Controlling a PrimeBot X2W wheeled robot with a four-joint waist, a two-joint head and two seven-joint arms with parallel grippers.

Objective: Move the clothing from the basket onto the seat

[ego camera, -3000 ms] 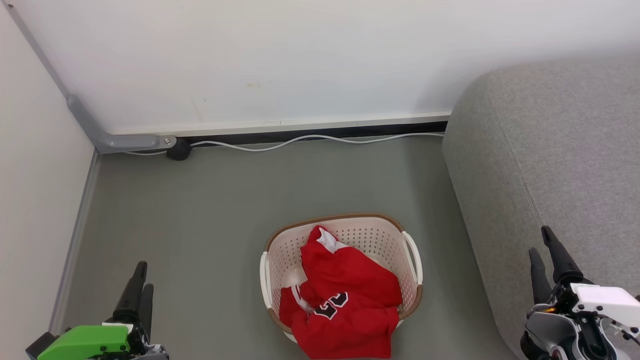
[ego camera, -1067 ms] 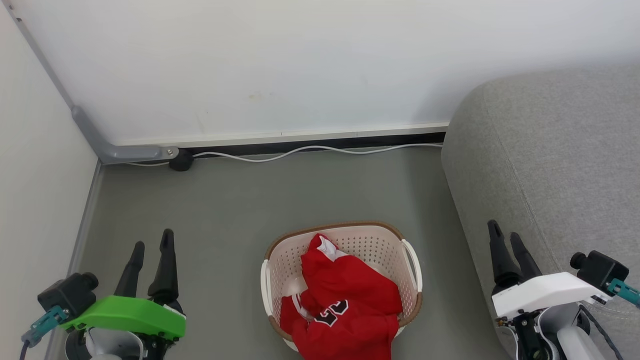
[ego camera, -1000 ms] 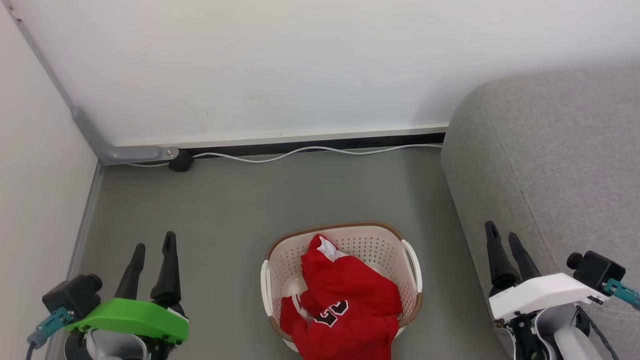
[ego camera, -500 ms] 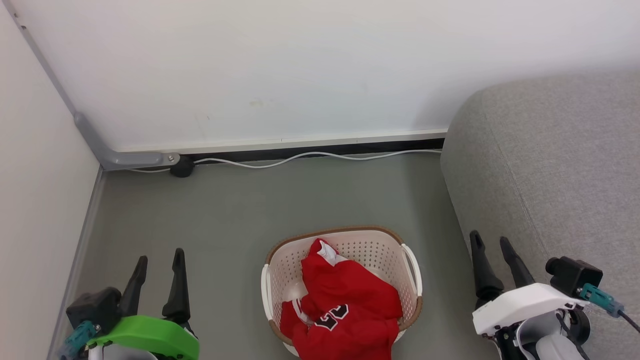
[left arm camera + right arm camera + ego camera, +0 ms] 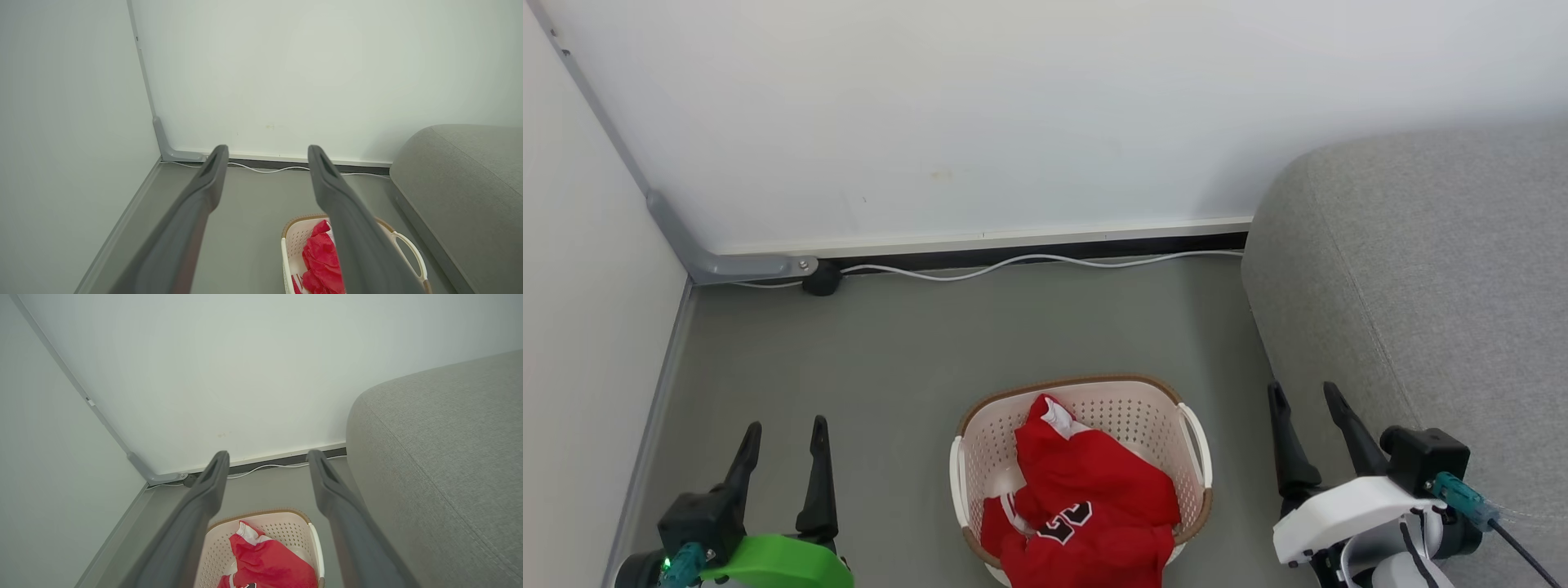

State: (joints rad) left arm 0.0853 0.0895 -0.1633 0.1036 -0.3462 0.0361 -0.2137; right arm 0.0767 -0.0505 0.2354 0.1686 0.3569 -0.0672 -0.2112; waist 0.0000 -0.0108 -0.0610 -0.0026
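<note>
The right fingers (image 5: 1286, 449) have edged toward the basket (image 5: 1078, 381) of clothing (image 5: 1094, 482), spread empty like the left fingers (image 5: 818, 474).

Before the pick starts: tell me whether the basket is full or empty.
Not empty: crumpled red clothing fills most of the basket, spilling over its near rim.

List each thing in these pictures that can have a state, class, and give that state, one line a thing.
clothing: crumpled in a heap in the basket, draped over its near rim.
basket: upright on the floor, holding the clothing.
seat: no clothing on the part in view.
left gripper: open, holding nothing, left of the basket.
right gripper: open, holding nothing, between basket and seat.
cable: lying slack along the wall's foot.
</note>
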